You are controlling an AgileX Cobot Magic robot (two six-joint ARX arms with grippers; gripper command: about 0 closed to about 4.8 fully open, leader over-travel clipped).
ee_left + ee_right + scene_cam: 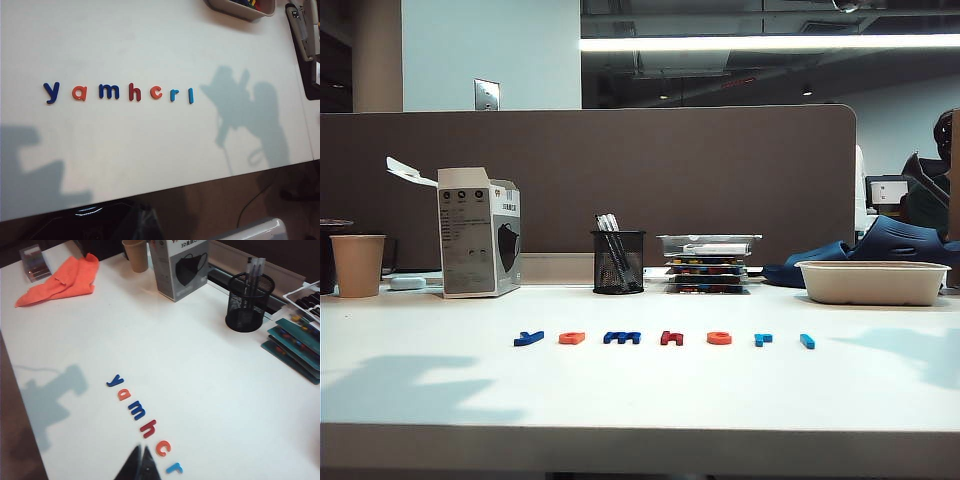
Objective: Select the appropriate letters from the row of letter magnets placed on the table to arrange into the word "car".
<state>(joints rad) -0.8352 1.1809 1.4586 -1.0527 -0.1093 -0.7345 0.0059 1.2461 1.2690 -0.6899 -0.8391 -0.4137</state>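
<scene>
A row of letter magnets lies on the white table (640,400): dark-blue "y" (528,338), orange "a" (572,338), dark-blue "m" (621,338), dark-red "h" (671,338), orange-red "c" (719,338), light-blue "r" (763,340) and a light-blue bar (807,341). My right gripper (140,446) is shut and empty, its tips hovering high above the table. My left gripper (141,222) is only a dark shape below the table's front edge, far from the "c" (156,92). Neither arm shows in the exterior view.
Along the back stand a paper cup (358,265), a mask box (478,232), a mesh pen holder (618,262), a stack of trays (708,262) and a beige tray (872,282). An orange cloth (60,281) lies at the far left corner.
</scene>
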